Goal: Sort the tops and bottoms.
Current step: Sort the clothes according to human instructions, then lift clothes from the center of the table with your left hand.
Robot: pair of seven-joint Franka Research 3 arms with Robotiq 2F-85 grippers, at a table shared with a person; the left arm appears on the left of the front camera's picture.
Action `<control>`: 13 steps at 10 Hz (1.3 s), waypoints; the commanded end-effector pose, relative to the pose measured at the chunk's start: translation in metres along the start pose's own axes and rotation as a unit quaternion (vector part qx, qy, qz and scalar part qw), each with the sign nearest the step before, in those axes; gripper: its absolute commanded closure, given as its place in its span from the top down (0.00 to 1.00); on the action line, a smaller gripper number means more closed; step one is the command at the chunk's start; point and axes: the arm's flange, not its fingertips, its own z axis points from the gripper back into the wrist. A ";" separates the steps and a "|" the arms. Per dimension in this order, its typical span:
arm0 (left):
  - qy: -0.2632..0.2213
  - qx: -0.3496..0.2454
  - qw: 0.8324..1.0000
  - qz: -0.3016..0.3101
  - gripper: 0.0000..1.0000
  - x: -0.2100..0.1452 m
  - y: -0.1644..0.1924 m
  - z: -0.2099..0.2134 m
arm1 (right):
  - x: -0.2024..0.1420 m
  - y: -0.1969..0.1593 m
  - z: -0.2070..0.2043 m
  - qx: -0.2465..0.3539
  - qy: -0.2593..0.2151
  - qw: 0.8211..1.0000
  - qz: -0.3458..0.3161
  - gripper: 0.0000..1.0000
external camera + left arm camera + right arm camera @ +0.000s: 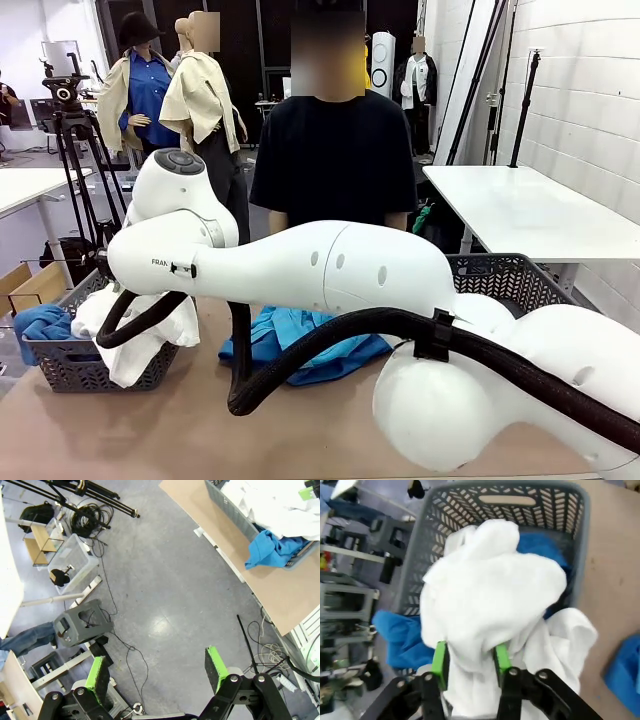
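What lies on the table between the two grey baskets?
A bunched blue garment, between the left basket and the right basket; the front view shows it.

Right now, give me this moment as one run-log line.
right gripper: white top between jaws, over grey basket | left gripper: open, empty, over floor

Person in black T-shirt (pixel 333 150) stands at far side of brown table (pixel 200 430). 2 grey slatted baskets on it: left basket (pixel 70 365), right basket (pixel 505 280). White table (pixel 530 210) behind, right. Camera tripod (pixel 72 140) back left. Grey floor (pixel 160 580) carries coiled cables (pixel 87 522) and a clear bin (pixel 75 560).
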 end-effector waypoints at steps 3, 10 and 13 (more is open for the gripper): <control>0.004 0.003 1.000 -0.002 1.00 -0.002 0.000 0.002 | 0.040 0.033 0.019 -0.036 -0.019 0.997 0.062 1.00; 0.004 0.003 1.000 -0.002 1.00 -0.002 0.000 0.002 | 0.083 -0.007 0.206 -0.091 -0.084 0.990 0.066 1.00; 0.004 0.003 1.000 -0.002 1.00 -0.002 0.000 0.002 | 0.091 -0.019 0.279 -0.141 -0.101 0.981 0.088 1.00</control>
